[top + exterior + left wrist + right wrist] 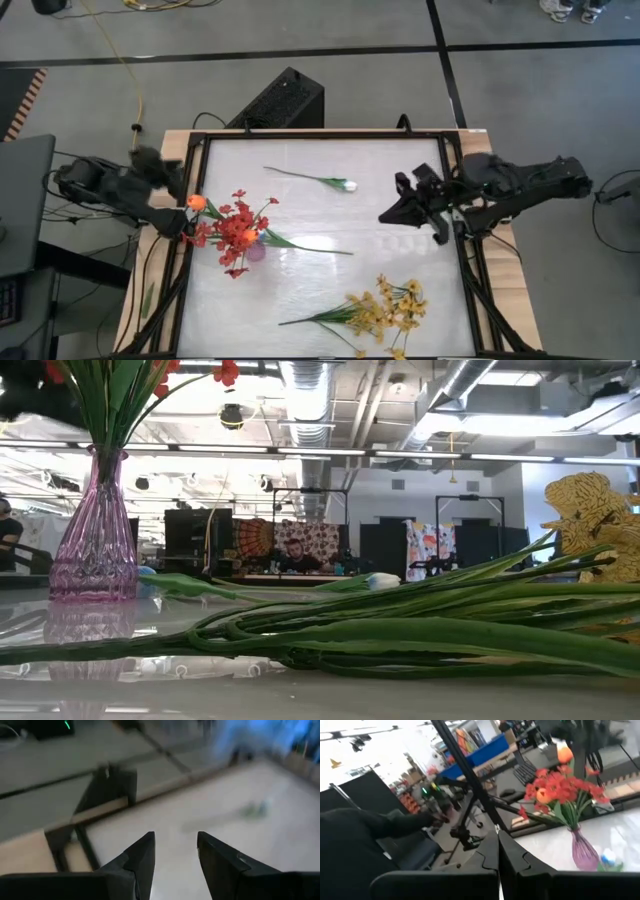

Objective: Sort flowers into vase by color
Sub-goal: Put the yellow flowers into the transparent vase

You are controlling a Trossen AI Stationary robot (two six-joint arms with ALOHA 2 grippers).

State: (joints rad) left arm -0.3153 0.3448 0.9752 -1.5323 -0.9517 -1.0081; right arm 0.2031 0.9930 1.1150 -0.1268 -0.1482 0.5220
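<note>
left end effector (175, 851) hung part open, empty, over table's left edge beside pink vase (254, 251) w/ red + orange flowers (233, 232). right end effector (390, 214) was shut, empty, near right edge. white bud (343, 184) lay near far edge, yellow sprays (388, 310) at near edge. light, floppy; prob best gripped mid-stem.

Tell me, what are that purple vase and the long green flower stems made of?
The vase looks like clear purple-tinted glass or hard plastic: light passes through it, and its ribbed sides glint. The green stems look like smooth moulded plastic, evenly coloured with a slight sheen, so probably artificial.
</note>
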